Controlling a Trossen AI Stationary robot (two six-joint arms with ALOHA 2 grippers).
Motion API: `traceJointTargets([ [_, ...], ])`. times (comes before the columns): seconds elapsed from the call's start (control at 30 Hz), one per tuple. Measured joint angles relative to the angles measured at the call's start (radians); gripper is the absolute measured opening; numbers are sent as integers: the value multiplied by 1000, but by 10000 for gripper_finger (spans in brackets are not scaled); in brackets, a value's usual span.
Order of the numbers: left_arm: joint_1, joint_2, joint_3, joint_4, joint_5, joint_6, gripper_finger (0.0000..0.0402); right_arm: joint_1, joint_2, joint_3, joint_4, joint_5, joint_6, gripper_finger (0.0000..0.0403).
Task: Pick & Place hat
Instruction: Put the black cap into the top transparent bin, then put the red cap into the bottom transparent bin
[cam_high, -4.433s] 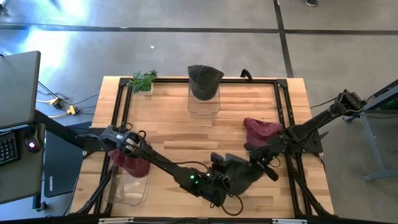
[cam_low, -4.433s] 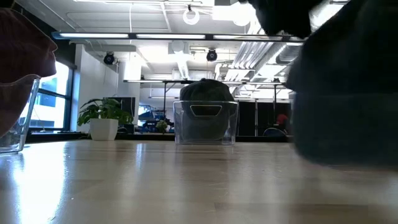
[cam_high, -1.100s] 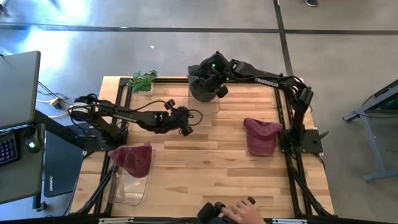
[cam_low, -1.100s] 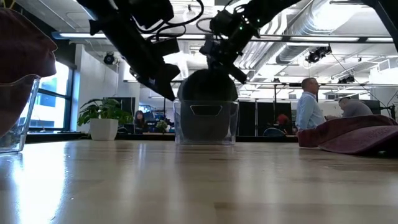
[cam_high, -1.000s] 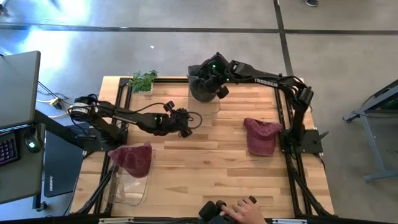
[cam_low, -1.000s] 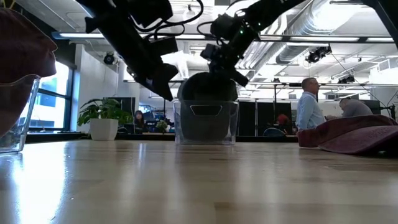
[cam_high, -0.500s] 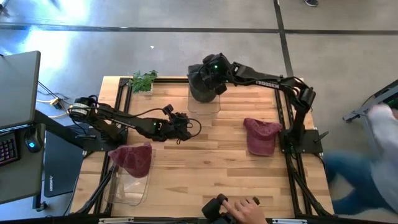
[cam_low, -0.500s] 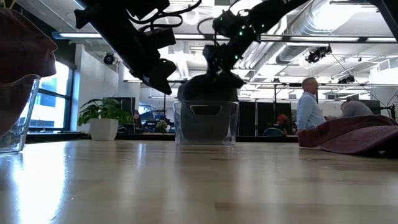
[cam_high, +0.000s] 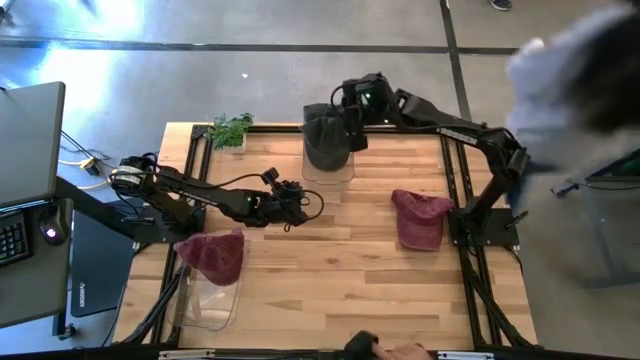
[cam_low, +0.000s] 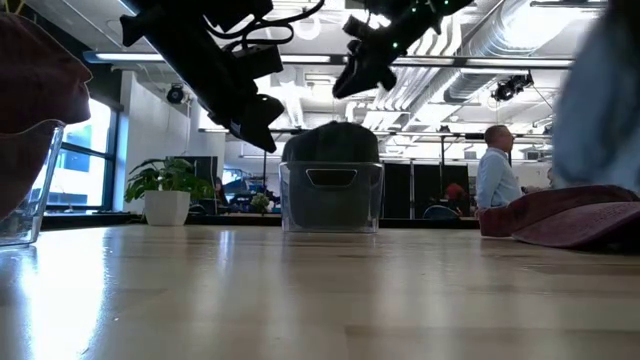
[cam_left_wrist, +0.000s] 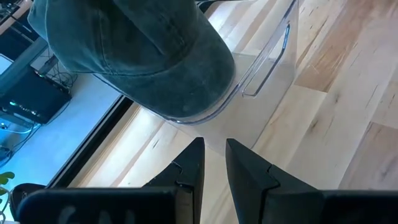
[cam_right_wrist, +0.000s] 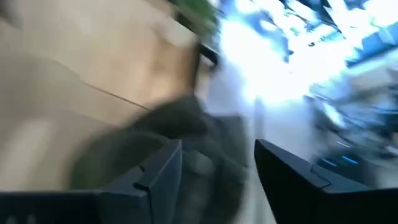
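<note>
A dark green hat (cam_high: 325, 140) rests crown up on the open top of a clear container (cam_low: 330, 200) at the table's far middle. My right gripper (cam_low: 358, 62) hangs open above the hat and clear of it, with the blurred hat (cam_right_wrist: 155, 155) below its fingers. My left gripper (cam_high: 300, 207) hovers over mid-table, shut to a narrow slit on nothing (cam_left_wrist: 214, 155), and looks at the hat (cam_left_wrist: 137, 50). A maroon hat (cam_high: 420, 218) lies on the table at the right. Another maroon hat (cam_high: 212, 256) sits on a clear container at the near left.
A small potted plant (cam_high: 230, 130) stands at the far left corner. A black frame (cam_high: 455, 180) runs along the table's edges. A person (cam_high: 580, 90) passes just beyond the right side, and a hand (cam_high: 385, 350) shows at the near edge. Bare wood lies between the hats.
My right gripper has opened and gone up and well toward the far side, over the dark green hat. The hat stays on the clear container. My left gripper has shifted well toward the far side. A person has walked in at the right.
</note>
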Motion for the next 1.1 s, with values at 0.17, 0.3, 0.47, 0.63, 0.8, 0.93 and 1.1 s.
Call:
traceJointTargets([
  [0.17,0,0,0,0,2,0,60,0,1,-17,-115,-211,61,130],
  [0.3,0,0,0,0,2,0,60,13,10,-92,-126,-271,75,57],
  [0.47,0,0,0,9,2,0,60,32,10,-245,68,-190,123,9],
  [0.63,0,0,3,7,52,-1,60,29,14,-381,345,12,186,24],
  [0.8,-7,1,68,-4,184,31,60,25,11,-468,617,199,205,13],
  [0.93,-33,1,150,-81,188,30,60,70,-58,-496,697,295,213,3],
  [1.1,-107,1,216,-183,119,18,60,192,-246,-503,556,333,250,7],
])
